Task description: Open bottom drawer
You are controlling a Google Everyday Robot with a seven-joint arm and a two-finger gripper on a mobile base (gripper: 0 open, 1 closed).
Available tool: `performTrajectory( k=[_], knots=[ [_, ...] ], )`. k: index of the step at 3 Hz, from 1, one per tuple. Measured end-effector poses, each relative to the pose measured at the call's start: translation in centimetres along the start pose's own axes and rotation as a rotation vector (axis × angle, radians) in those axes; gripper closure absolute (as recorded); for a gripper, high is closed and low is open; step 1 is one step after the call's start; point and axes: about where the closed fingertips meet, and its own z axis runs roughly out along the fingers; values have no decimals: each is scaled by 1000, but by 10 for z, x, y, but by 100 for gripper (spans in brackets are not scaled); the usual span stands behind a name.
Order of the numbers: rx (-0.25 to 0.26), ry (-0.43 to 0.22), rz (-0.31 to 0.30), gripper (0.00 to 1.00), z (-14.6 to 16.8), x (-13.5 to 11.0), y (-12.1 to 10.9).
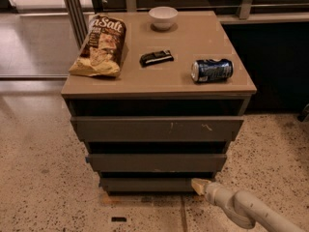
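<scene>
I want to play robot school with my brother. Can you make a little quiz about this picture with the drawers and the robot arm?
1. True or false: the blue can stands upright on the cabinet.
2. Where is the gripper?
A) Above the white bowl.
B) Low near the floor, at the right end of the bottom drawer.
C) Holding the chip bag.
3. Fill in: the cabinet shows ___ drawer fronts.

Key
1. False. The can lies on its side.
2. B.
3. Three.
</scene>
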Motion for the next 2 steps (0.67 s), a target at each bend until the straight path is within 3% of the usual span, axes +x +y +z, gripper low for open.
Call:
performTrajectory(
  k=[1, 2],
  knots=[
    [-9, -10, -15, 100, 14, -4, -1],
    [17, 25, -26, 100, 53, 0, -12]
  ],
)
